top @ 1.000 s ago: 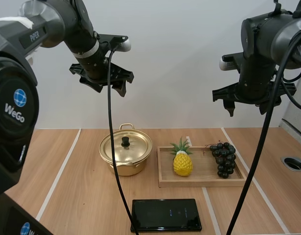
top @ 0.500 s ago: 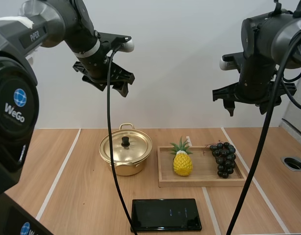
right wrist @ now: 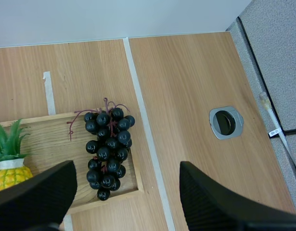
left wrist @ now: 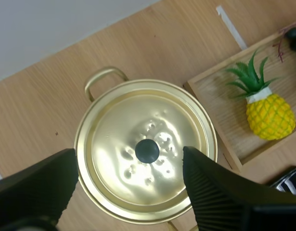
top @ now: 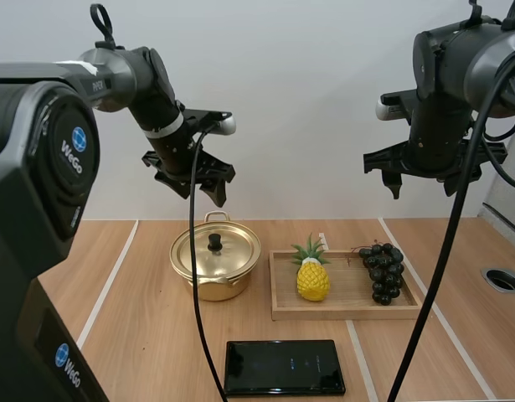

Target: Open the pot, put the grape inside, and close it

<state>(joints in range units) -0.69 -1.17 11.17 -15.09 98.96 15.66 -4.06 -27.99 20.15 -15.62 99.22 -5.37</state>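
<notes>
A golden pot (top: pixel 215 260) with its lid on and a black knob (top: pixel 214 242) stands on the table left of centre. A bunch of dark grapes (top: pixel 383 272) lies at the right end of a wooden tray (top: pixel 341 311). My left gripper (top: pixel 205 191) hangs open well above the pot; in the left wrist view its fingers stand wide apart on either side of the lid (left wrist: pixel 145 151). My right gripper (top: pixel 423 186) hangs open high over the tray's right end, and the grapes (right wrist: pixel 107 147) lie below it, off toward one finger.
A toy pineapple (top: pixel 312 276) lies in the tray's left half, close to the pot. A flat black device (top: pixel 284 367) lies near the front edge. A round cable hole (top: pixel 502 279) is set in the table at the far right.
My left arm has come down and a little to the right, toward the pot, with its fingers still apart. The right arm has not moved.
</notes>
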